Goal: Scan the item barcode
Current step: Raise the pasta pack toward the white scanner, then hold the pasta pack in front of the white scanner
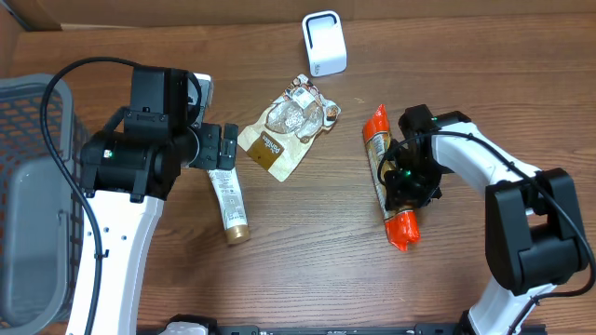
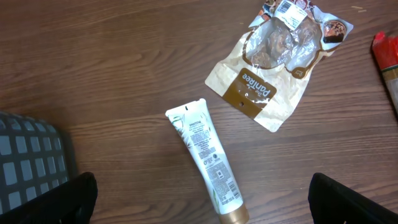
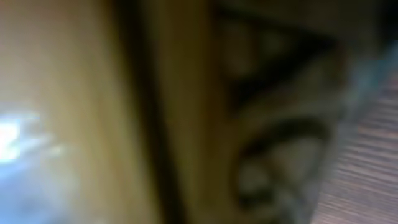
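Crowding the right wrist lens as a tan blur, lying right of centre overhead: orange packet [image 1: 377, 149], under right gripper [image 1: 407, 181]; failing to show whether clamped or apart. Possibly risking slick film slipping, or twisting away from white scanner [image 1: 323, 42], top centre.

Matt wood-grain table [image 1: 307, 251]; glossy plastic tube [image 1: 226, 200]; shiny film packet [image 1: 378, 140].

Where we can pass
We see bare counter [image 1: 307, 237] between the tube [image 1: 228, 198] and orange packet [image 1: 376, 135]; the snack bag [image 1: 289, 126] lies near the scanner [image 1: 324, 43], and a basket [image 1: 28, 121] blocks the left.
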You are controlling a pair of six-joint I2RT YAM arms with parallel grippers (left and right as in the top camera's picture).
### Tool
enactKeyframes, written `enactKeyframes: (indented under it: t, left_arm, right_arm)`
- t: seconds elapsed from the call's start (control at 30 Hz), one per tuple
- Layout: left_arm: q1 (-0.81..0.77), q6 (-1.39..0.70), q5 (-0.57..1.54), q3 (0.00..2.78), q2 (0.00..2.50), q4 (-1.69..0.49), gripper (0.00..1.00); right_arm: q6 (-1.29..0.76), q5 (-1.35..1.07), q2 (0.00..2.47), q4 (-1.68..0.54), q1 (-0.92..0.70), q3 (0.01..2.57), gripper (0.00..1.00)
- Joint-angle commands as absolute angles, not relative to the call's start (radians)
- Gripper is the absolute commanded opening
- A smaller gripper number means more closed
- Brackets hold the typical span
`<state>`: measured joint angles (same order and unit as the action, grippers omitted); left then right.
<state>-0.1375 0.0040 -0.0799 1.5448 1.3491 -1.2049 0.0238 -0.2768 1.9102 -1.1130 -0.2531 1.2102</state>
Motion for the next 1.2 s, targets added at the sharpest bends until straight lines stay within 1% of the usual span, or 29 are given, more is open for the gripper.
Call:
enactKeyframes:
  t: [0.0,0.07,0.1,0.27,0.43,0.6,0.67,0.8,0.9,1.07,1.17]
  left_arm:
    - [-0.138,0.023,-0.085,1.553,1.354,-1.204,1.0]
    - [-0.138,0.023,-0.085,1.553,1.354,-1.204,1.0]
    - [-0.138,0.023,-0.085,1.553,1.354,-1.204,1.0]
    - [-0.138,0.023,-0.085,1.553,1.354,-1.204,1.0]
    - [-0.138,0.023,-0.086,1.553,1.354,-1.204,1.0]
    - [-0.138,0.023,-0.085,1.553,1.354,-1.204,1.0]
    - [-0.138,0.023,-0.085,1.553,1.354,-1.204,1.0]
    - [-0.138,0.023,-0.085,1.553,1.354,-1.204,0.99]
    - [-0.138,0.023,-0.085,1.553,1.354,-1.204,1.0]
    - [-0.138,0.023,-0.085,1.553,1.354,-1.204,1.0]
    - [-0.138,0.023,-0.085,1.553,1.354,-1.204,1.0]
  right_arm:
    - [0.03,-0.319,1.908,-1.105,-0.253,1.225,0.1]
    - [0.03,-0.353,1.906,-1.111,-0.253,1.248,0.05]
    - [0.031,-0.381,1.904,-1.113,-0.253,1.264,0.04]
    - [0.032,-0.54,1.875,-1.121,-0.253,1.362,0.04]
    - [0.032,-0.655,1.861,-1.211,-0.254,1.556,0.04]
    - [0.012,-0.655,1.861,-1.314,-0.274,1.832,0.03]
    - [-0.065,-0.551,1.861,-1.322,-0.281,1.98,0.03]
    - [-0.109,-0.293,1.861,-1.291,-0.321,2.117,0.03]
    - [-0.108,-0.123,1.864,-1.231,-0.362,2.127,0.03]
    - [-0.071,0.043,1.919,-1.156,-0.412,2.127,0.03]
    - [-0.071,0.247,1.973,-1.074,-0.433,2.127,0.04]
